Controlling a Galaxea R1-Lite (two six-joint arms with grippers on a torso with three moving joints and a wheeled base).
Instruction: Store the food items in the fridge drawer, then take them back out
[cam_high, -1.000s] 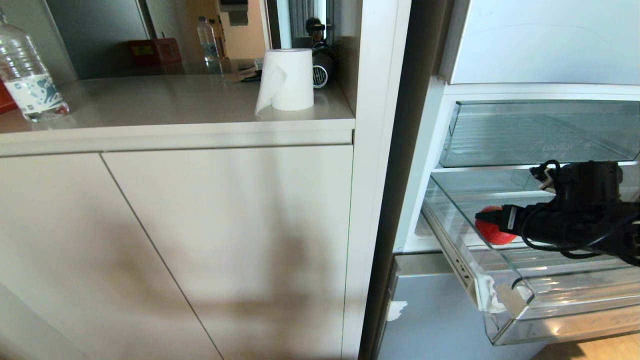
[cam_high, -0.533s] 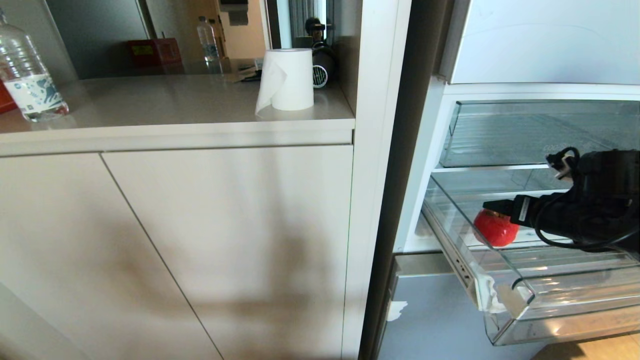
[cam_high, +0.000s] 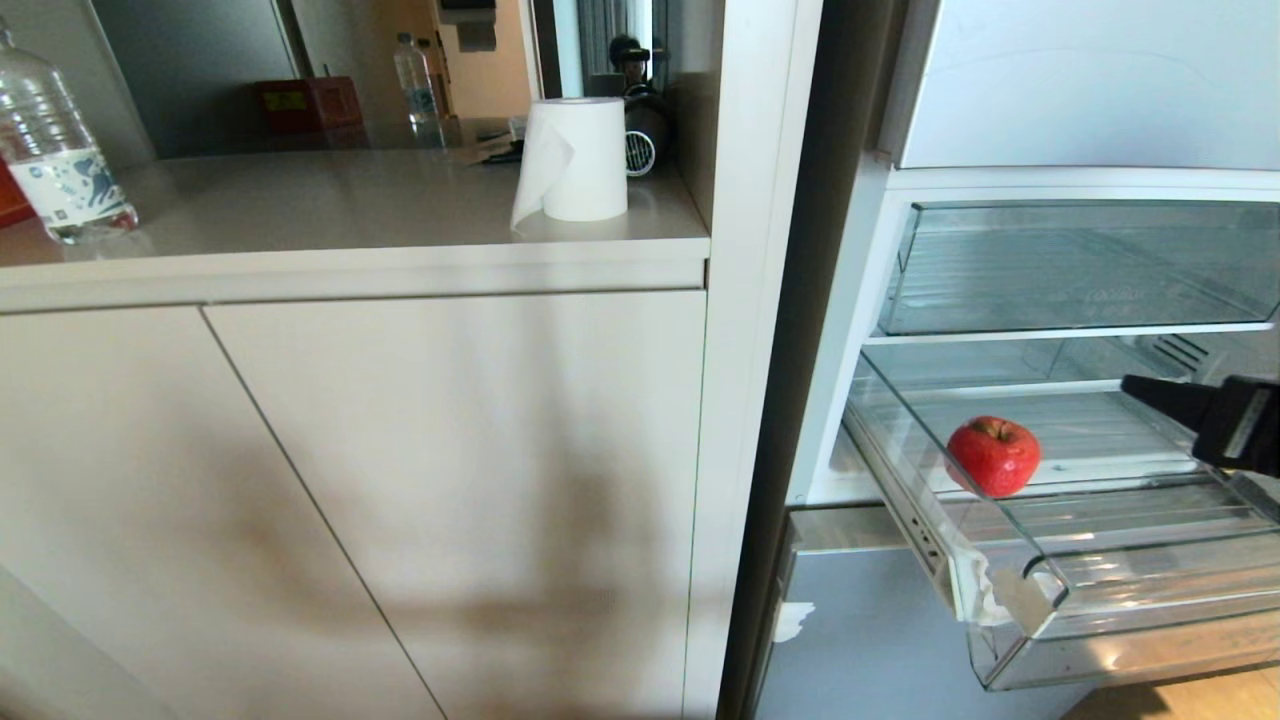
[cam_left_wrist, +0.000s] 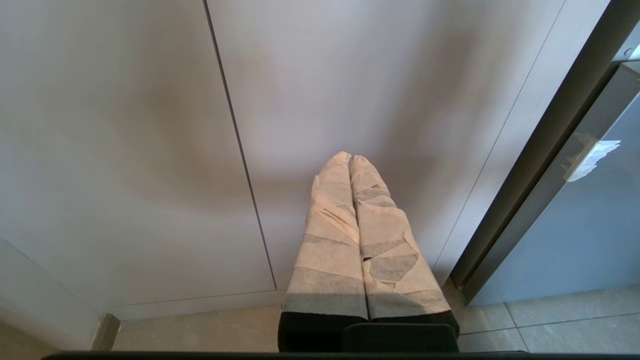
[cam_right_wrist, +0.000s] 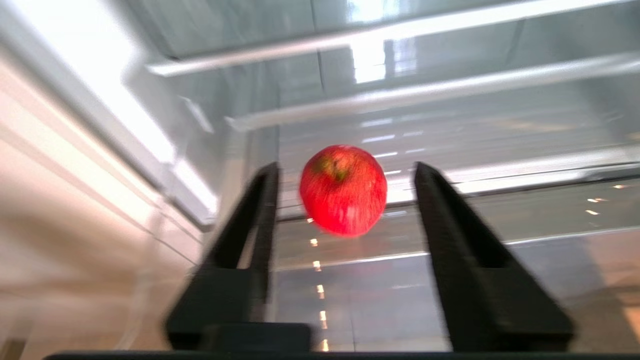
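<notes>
One red apple (cam_high: 993, 457) lies on the ribbed floor of the pulled-out clear fridge drawer (cam_high: 1130, 640), near its left wall. My right gripper (cam_high: 1150, 392) is at the right edge of the head view, to the right of the apple and apart from it. In the right wrist view the apple (cam_right_wrist: 343, 190) sits beyond the black fingers (cam_right_wrist: 450, 225), with a gap on either side; the right gripper (cam_right_wrist: 346, 167) is open and holds nothing. My left gripper (cam_left_wrist: 350, 157) hangs parked in front of the cabinet doors, its taped fingers shut together.
A second clear bin (cam_high: 1080, 270) sits above the drawer in the open fridge. A paper towel roll (cam_high: 575, 160) and a water bottle (cam_high: 55, 160) stand on the counter to the left. Below the drawer is a silver-blue door panel (cam_high: 860, 640).
My right gripper has pulled back to the right, away from the apple, which it partly covered before. The apple stays on the drawer floor, now fully visible.
</notes>
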